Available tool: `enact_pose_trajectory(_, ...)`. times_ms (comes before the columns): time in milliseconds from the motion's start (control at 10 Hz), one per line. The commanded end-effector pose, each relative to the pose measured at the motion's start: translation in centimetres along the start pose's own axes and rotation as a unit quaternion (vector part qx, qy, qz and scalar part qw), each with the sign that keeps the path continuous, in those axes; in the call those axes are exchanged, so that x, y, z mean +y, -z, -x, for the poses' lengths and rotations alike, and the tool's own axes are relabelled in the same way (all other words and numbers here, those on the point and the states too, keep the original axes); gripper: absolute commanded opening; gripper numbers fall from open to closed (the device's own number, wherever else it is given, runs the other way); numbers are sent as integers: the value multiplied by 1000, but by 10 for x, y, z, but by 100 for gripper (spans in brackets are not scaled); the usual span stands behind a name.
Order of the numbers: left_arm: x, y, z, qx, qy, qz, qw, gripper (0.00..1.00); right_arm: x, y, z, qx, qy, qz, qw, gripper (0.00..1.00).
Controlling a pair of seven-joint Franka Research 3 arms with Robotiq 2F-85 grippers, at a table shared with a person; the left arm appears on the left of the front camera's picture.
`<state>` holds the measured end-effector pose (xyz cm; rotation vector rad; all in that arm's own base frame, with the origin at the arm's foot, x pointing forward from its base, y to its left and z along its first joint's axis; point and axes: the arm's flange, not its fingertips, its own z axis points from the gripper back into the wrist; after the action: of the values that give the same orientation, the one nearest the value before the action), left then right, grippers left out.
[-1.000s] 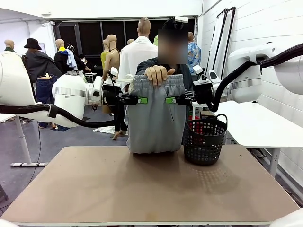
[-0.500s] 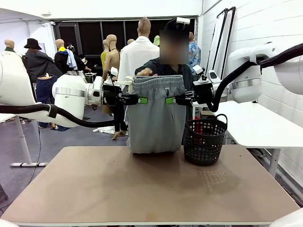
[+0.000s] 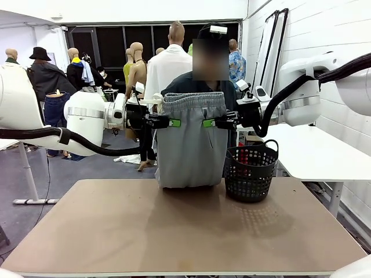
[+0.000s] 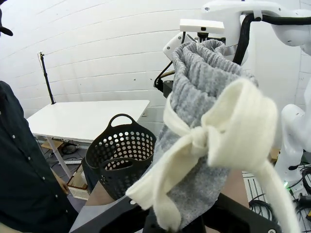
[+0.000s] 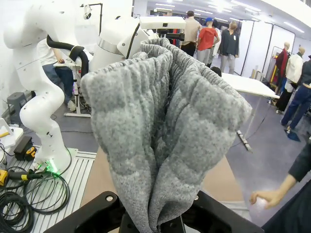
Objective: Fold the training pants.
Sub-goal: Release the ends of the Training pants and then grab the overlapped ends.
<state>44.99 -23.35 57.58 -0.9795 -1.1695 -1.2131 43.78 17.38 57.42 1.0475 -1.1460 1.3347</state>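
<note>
Training pants held up by the waistband, not yet laid down.
Left tool (image 3: 174, 123) and right tool (image 3: 208, 123) each pinch shut on the training pants (image 3: 190, 150), which hang above the worktop (image 3: 174, 231) beside the basket (image 3: 250, 172). Next move probably calls for lowering both sides evenly.

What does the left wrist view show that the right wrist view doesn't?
Left wrist view: the white drawstring bow, the black mesh basket and a person's dark sleeve. Right wrist view: a person's hand low at the picture's right, and cables coiled on the floor. Both: the grey training pants, their gathered waistband bunched up close to the camera.
</note>
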Motion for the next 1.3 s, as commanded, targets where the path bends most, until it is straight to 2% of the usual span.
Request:
enact_pose_trajectory(0,-1,-1,-2,-3,4,-1,1000,0,1,0,-2,-4,0,1,1000,0)
enact_pose_trajectory(1200,-1,-1,-2,-3,4,-1,1000,0,1,0,-2,-4,0,1,1000,0)
